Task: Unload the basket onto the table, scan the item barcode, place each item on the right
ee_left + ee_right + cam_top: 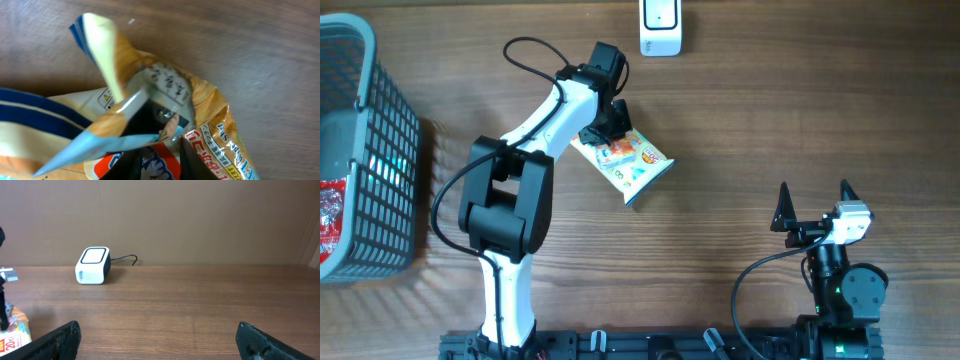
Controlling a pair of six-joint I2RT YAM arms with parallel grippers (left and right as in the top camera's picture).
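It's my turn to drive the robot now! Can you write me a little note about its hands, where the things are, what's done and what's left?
Left gripper: part open at the middle of the snack bag, near the middle of the table.
Right gripper: open, holding nothing, off to the right.
Scanner: white box at the far edge, apart from the bag.
Done: left gripper brought to the bag.
Left: grab the bag, carry it to the scanner and show its barcode.
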